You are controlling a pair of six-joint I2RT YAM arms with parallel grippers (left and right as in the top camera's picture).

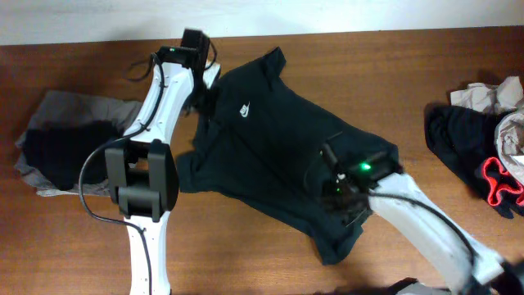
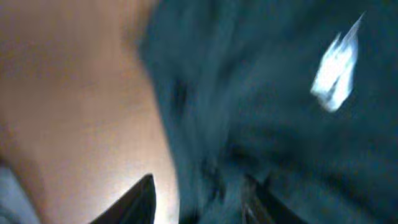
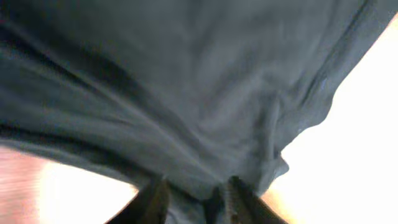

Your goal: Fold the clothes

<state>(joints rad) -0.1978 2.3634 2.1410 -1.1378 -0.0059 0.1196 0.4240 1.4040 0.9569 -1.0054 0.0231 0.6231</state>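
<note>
Although a bunched fold of the black T-shirt [image 3: 186, 87] sat between its fingers, the right pincer [image 3: 196, 185] stood at a narrow gap. Whether it squeezed the cloth or only straddled it could not be told. Creases in the fabric ran in toward its fingertips, and the cloth spread ahead of it across nearly the whole wrist view. Bare wooden table [image 1: 246, 254] showed at either side of it. From above, this pincer lay on the lower end of the shirt, near the hem.

Far ahead of it, at the shirt's other end, the left pincer [image 2: 199, 186] stood part open. Its left finger was over bare wood, its right finger was over the dark cloth, and the shirt's edge ran between them. That wrist view was blurred. Just ahead and to its right lay the small white chest logo [image 2: 336, 71], the only marking in sight. Its lettering was too small and smeared to read.

Well out to the left pincer's left lay a grey and black garment heap [image 1: 57, 147]. Well out to the right pincer's right, at the table edge, sat another pile. It held a black garment [image 1: 454, 135], crumpled beige cloth [image 1: 491, 94] and a red-trimmed piece [image 1: 499, 184].
</note>
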